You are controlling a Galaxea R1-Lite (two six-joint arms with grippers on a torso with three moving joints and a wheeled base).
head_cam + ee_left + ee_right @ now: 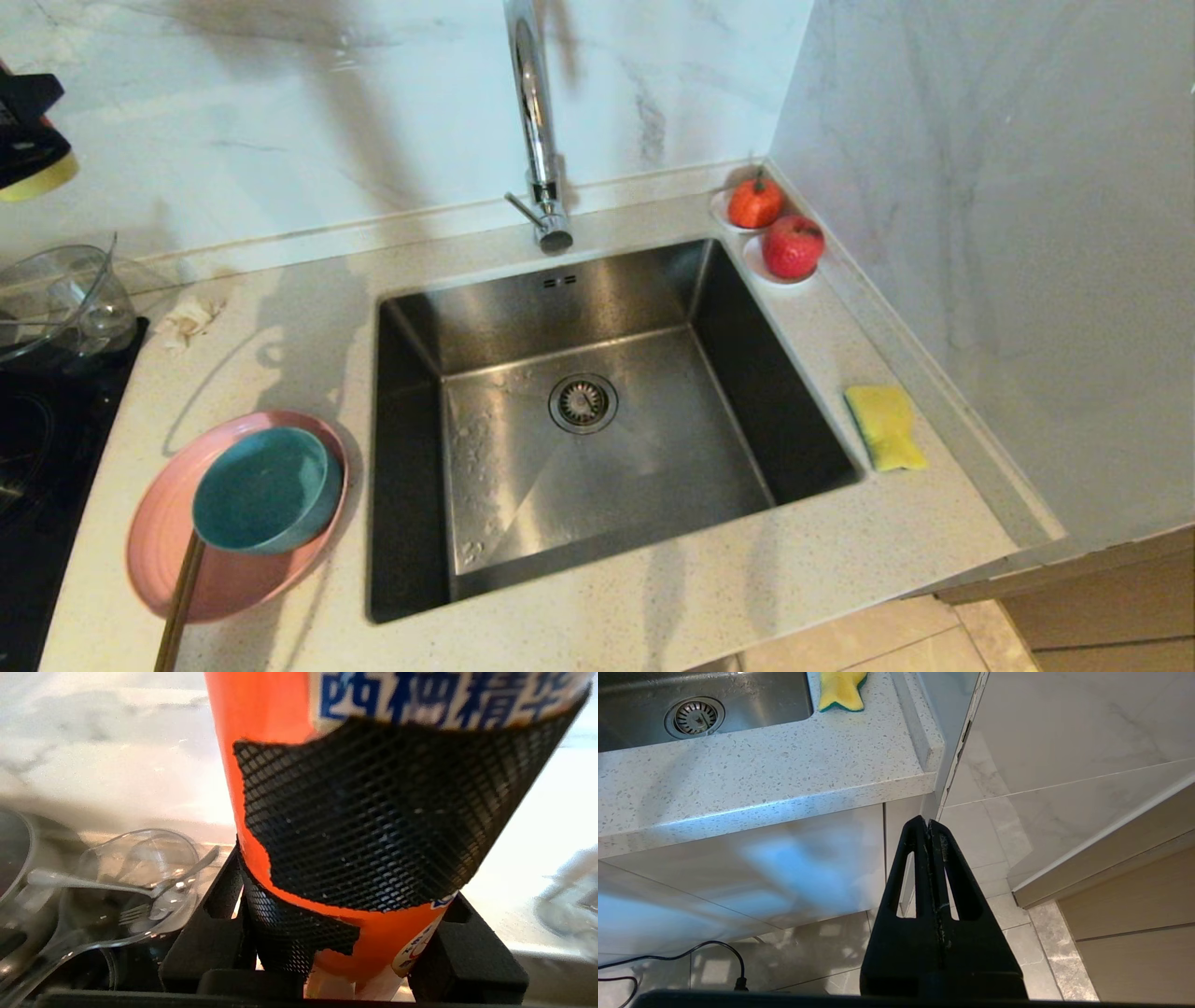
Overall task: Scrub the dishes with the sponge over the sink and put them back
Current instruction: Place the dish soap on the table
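A teal bowl (261,490) rests on the pink plate (159,541) on the counter left of the sink (653,448), and the chopsticks (182,597) lie over the plate's front rim. On the counter right of the sink lies the yellow sponge (885,427) (841,688). My left gripper (345,896) is shut on an orange bottle (261,742) wrapped in black mesh; in the head view only a dark bit of it (28,140) shows at the far upper left edge. My right gripper (929,823) hangs shut and empty below the counter's front right corner, over the floor.
A tall chrome faucet (534,121) stands behind the sink. A clear glass bowl (56,299) (140,877) holding a fork sits on a black cooktop (47,448) at the left. Two red fruits (756,203) (794,246) occupy the back right corner. A crumpled tissue (187,319) lies near the cooktop.
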